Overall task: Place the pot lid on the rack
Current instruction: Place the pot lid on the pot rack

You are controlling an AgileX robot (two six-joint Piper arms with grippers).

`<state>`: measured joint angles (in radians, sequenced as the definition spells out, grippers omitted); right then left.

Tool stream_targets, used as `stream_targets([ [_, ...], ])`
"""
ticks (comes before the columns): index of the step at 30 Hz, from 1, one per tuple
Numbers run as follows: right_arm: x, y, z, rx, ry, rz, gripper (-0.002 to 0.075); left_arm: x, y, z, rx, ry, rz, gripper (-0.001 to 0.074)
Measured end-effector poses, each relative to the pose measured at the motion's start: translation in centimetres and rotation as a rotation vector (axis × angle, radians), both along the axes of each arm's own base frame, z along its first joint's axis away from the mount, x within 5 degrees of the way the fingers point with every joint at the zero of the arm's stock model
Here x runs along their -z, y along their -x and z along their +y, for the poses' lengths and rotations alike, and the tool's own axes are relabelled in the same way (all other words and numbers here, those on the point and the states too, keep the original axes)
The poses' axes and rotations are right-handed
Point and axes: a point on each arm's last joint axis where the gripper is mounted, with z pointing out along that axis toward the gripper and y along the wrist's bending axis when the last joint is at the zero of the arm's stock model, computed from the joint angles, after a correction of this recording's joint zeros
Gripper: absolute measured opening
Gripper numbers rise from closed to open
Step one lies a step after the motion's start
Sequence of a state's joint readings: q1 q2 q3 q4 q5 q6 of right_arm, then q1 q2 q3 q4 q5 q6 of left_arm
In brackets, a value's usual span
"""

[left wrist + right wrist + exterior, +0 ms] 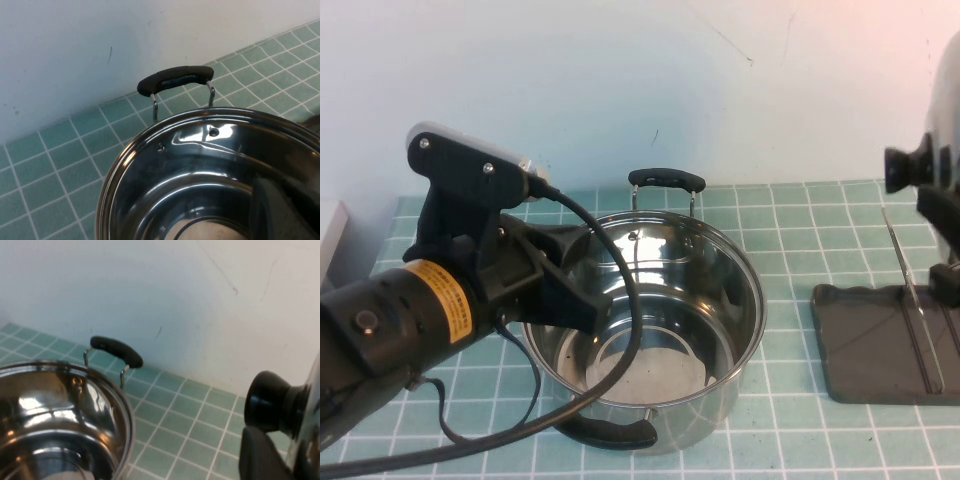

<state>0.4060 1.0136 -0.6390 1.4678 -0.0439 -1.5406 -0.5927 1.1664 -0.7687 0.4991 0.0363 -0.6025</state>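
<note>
The right gripper [948, 255] clamps the lid [945, 130], held upright so its edge can drop between the rack's [880, 345] wires; the left gripper [582, 285] (fingers unreadable) hangs over the pot [650, 330].

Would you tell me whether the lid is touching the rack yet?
Apart: the high view shows the lid, held by the right gripper, above the rack.

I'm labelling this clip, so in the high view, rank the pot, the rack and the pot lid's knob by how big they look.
1. Pot, largest.
2. Rack, cut off by the frame edge.
3. Knob on the pot lid, smallest.
Left gripper over the pot; right gripper unseen.
</note>
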Motion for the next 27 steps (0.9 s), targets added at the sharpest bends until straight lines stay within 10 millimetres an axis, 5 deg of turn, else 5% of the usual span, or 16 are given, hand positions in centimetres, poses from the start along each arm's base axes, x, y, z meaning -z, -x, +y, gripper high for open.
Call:
stream_targets([
  [11, 2.8, -1.9, 0.5, 0.022, 0.065, 0.101, 0.0136, 0.0, 0.0, 0.0, 0.008, -0.02, -0.013, 0.0],
  [20, 3.0, -2.0, 0.1, 0.066, 0.085, 0.108, 0.0136, 0.0, 0.0, 0.0, 0.01, -0.026, -0.018, -0.0001],
  [27, 5.2, -1.3, -0.4, 0.078, 0.135, 0.165, 0.0136, 0.0, 0.0, 0.0, 0.011, -0.028, -0.019, -0.0001],
])
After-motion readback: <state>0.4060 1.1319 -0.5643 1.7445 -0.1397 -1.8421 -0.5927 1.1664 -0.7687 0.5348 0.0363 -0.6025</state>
